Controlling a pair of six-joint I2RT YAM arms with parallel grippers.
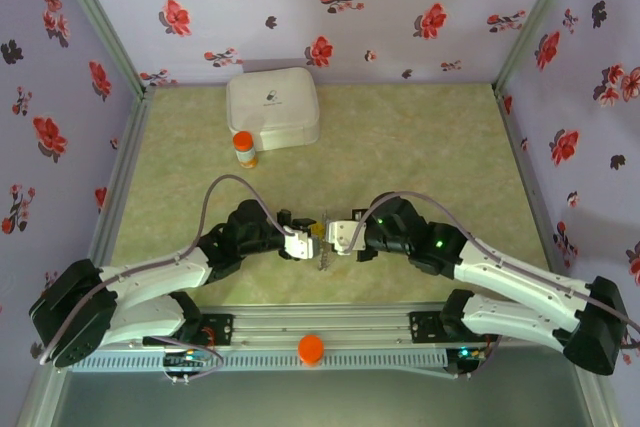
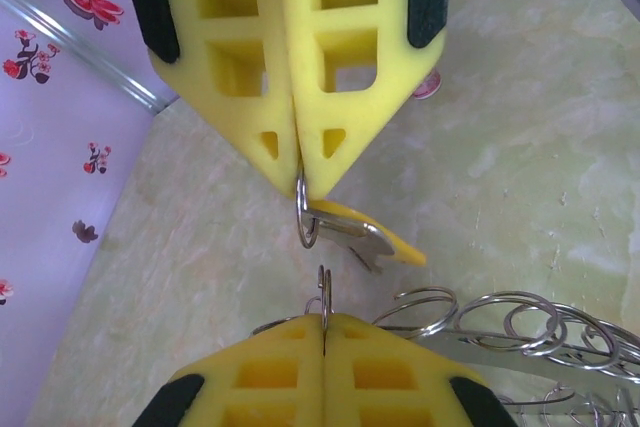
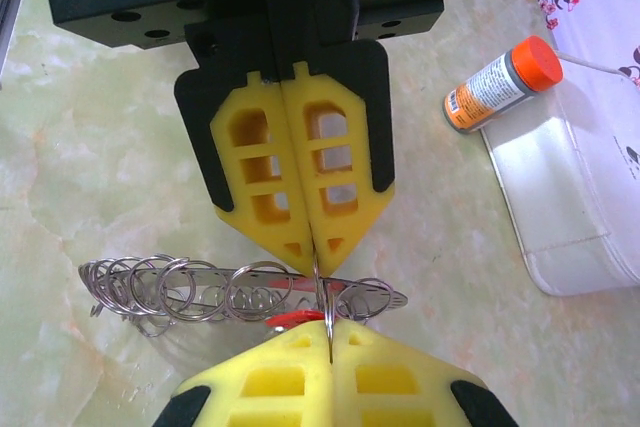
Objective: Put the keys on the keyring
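My two grippers meet tip to tip above the middle of the table. The left gripper (image 1: 303,244) (image 2: 323,319) is shut on one thin wire ring of the keyring (image 2: 530,332) (image 3: 200,292), a flat metal bar strung with several wire rings that hangs to one side. The right gripper (image 1: 333,237) (image 3: 329,335) is shut on a small split ring carrying the keys. The yellow-headed key (image 2: 400,247) dangles from that ring, a short gap away from the ring in my left gripper. The red tag (image 3: 290,319) peeks out beside the right fingers.
A white case (image 1: 272,107) lies at the back, with the orange-capped bottle (image 1: 243,150) (image 3: 500,82) just in front of it. An orange round object (image 1: 311,348) sits on the front rail. Floral walls close in the left, right and back sides.
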